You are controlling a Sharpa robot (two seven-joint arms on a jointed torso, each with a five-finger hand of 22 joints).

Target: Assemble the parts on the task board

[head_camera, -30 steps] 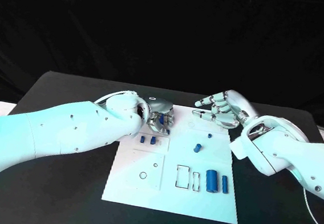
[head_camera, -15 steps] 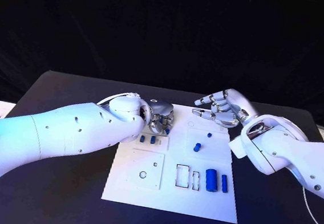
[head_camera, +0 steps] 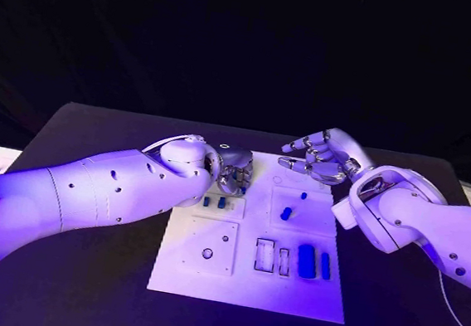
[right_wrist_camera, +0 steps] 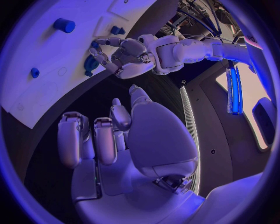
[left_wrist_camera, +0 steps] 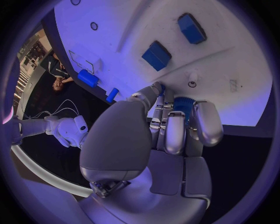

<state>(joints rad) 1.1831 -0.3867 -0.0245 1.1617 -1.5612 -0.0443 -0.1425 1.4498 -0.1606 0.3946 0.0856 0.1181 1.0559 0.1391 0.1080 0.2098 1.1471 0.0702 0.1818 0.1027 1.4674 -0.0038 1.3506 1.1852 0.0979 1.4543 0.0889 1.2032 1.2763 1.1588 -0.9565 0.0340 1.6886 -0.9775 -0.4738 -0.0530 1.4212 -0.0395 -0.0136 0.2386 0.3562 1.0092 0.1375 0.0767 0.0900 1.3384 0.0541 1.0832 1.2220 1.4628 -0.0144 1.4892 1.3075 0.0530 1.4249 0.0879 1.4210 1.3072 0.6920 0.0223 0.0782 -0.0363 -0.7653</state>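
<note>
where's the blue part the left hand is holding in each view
Head view: mostly hidden inside the left hand at the far left of the white board.
Left wrist view: the blue part shows between the fingers, over the board.
Right wrist view: the blue part sits in the left hand's fingers.
Shared landmark: the two small blue blocks beside that hand.

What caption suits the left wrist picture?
Left hand holds a blue part over the white board.
</note>
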